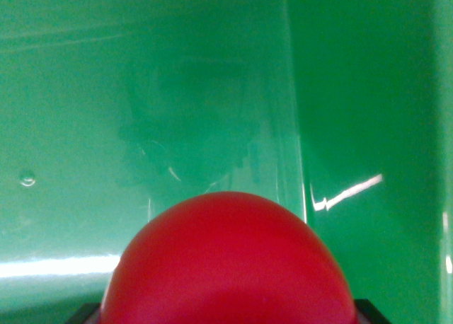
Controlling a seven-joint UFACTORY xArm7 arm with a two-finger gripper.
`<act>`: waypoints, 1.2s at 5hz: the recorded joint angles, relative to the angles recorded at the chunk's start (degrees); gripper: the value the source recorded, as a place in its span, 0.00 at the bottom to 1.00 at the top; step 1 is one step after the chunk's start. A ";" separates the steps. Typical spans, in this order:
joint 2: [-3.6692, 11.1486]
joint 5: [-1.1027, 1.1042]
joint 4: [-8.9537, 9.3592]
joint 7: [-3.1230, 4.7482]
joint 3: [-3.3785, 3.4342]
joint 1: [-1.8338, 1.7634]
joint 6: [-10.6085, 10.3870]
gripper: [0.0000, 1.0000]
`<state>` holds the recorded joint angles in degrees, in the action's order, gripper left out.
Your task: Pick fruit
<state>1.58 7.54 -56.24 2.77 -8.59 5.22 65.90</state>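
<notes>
Nearest the lens: smooth round red fruit, filling the bottom centre, flanked by dark gripper corners; fingers closed on it, cannot tell whether gripped. Beyond: glossy green plastic bin. Probably picked or nearly so; lifting clear possibly left.

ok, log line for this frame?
view: wrist | red fruit bottom centre, close to camera | backdrop: glossy green surface | fingers: dark bits at bottom corners, closed on the fruit | contact: cannot tell whether gripped

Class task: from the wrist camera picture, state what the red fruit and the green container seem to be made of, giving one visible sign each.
Red fruit: probably plastic; smooth, even colour, soft sheen.
Green container: likely glossy plastic; bright streak reflections.
</notes>
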 joint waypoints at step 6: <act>-3.01 0.02 -5.03 0.54 0.23 -0.10 8.00 1.00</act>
<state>-1.43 7.56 -61.27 3.32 -8.36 5.12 73.90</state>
